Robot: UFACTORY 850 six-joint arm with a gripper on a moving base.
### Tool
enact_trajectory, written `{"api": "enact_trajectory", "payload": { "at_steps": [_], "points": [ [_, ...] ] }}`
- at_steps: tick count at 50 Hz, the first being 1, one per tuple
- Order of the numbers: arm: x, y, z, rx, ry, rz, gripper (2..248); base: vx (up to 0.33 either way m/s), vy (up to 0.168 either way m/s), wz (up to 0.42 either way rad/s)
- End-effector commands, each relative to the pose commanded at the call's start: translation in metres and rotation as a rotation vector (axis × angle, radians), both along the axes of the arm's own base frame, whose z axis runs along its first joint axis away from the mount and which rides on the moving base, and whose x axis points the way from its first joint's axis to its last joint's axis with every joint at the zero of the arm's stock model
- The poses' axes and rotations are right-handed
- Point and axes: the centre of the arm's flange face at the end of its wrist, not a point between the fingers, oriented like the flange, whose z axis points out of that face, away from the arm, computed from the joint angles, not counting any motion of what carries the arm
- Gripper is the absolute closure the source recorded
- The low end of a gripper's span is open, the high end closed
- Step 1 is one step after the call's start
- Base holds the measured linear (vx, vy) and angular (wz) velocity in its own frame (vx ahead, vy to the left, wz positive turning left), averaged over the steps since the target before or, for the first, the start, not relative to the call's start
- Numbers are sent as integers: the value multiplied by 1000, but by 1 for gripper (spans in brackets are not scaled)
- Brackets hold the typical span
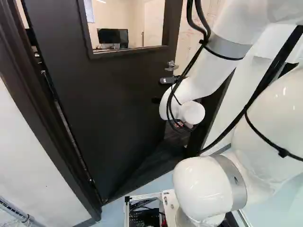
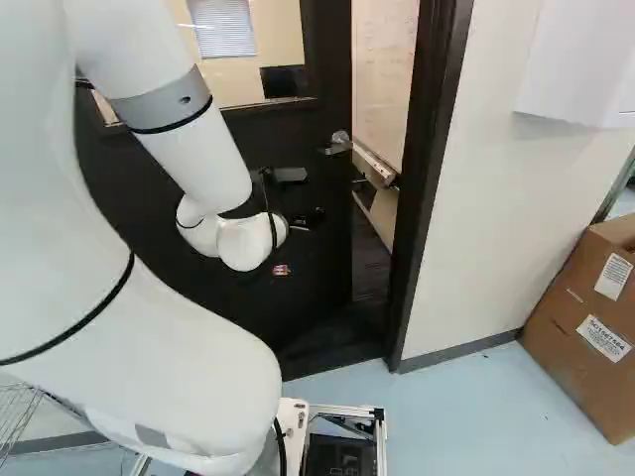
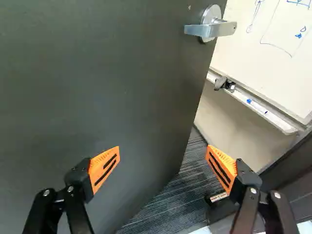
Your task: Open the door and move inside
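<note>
Door [image 3: 107, 87] partly open, whiteboard tray [image 3: 284, 126] holding marker [image 3: 257, 106]

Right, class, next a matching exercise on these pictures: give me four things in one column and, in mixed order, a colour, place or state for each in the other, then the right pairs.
Things
1. Door
2. Door handle
3. Cardboard box
4. Gripper

Descriptions
A. Silver-coloured, near the edge of something dark
B. Open, with orange pads
C. Dark, standing ajar, with a window in it
D. Brown, on the floor at the right of the right base view

Right pairs: 1-C, 2-A, 3-D, 4-B
</note>
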Motion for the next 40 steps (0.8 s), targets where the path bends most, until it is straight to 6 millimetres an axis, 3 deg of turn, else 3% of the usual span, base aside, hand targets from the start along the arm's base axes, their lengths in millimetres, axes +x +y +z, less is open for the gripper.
{"api": "enact_trajectory", "payload": {
  "at_steps": [40],
  "points": [
    [0,0,0,0,0,0,3,42,50,101]
  ]
}}
